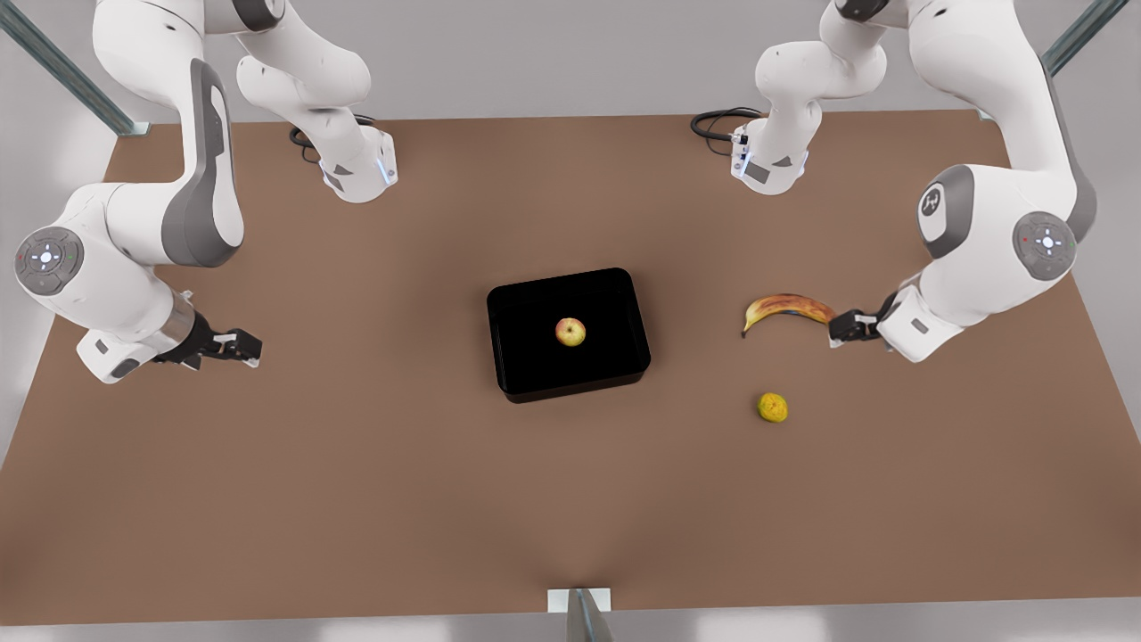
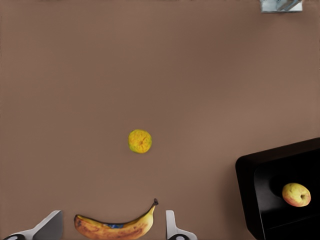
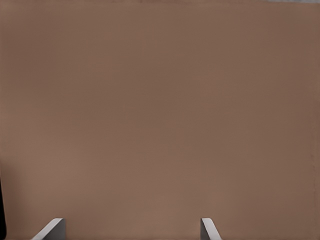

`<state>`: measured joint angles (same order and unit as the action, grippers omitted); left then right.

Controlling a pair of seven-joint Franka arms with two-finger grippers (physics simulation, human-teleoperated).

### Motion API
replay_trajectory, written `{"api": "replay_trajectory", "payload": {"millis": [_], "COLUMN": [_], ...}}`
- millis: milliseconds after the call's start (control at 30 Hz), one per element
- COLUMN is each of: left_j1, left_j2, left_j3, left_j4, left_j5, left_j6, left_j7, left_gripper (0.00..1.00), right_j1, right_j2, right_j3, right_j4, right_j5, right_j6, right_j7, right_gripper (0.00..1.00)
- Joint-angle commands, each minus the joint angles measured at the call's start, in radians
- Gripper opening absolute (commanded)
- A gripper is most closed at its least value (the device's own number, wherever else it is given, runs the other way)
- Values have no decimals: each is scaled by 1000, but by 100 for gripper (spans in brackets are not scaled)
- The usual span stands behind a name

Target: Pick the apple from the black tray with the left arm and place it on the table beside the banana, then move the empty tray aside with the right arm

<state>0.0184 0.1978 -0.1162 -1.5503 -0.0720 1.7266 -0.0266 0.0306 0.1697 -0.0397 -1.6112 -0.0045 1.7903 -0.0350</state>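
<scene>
We see the black tray lying near the middle of the bench, and the apple sits alone inside it, roughly at its centre and clear of the low walls. The banana lies on the bench toward the front view's right, well apart from the tray, with a bumpy yellow-green fruit near it on bare wood. The left gripper hangs just beside the banana's end on the front view's right; its fingers stand apart with nothing between them. The right gripper waits over bare bench on the front view's left, well away from the tray, its fingers likewise spread and empty. Wide open bench surrounds the tray on every side. The left wrist view gives us the banana close up, the bumpy fruit beyond it, and a tray corner with the apple inside.
</scene>
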Motion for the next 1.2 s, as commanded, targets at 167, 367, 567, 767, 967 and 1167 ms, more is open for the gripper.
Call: {"api": "replay_trajectory", "payload": {"millis": [167,367,567,767,967,1167], "left_j1": [-331,-698,-759,-770,-764,-755], "left_j2": [130,318,468,489,508,517], "left_j3": [-36,-39,-37,-36,-31,-27], "left_j4": [182,205,191,4,-27,-73], "left_j5": [24,86,184,196,213,262], "left_j6": [36,146,329,587,607,602], "left_j7": [-464,-1204,-1343,-1452,-1441,-1391], "left_gripper": [100,100,100,100,100,100], "right_j1": [0,0,38,37,37,37], "right_j2": [-1,-1,63,62,62,62], "right_j3": [0,0,4,4,4,4], "right_j4": [1,1,50,57,57,56], "right_j5": [0,0,1,0,1,0], "right_j6": [8,8,8,8,8,8], "right_j7": [-11,-10,50,52,50,50], "right_gripper": [100,100,100,100,100,100]}}
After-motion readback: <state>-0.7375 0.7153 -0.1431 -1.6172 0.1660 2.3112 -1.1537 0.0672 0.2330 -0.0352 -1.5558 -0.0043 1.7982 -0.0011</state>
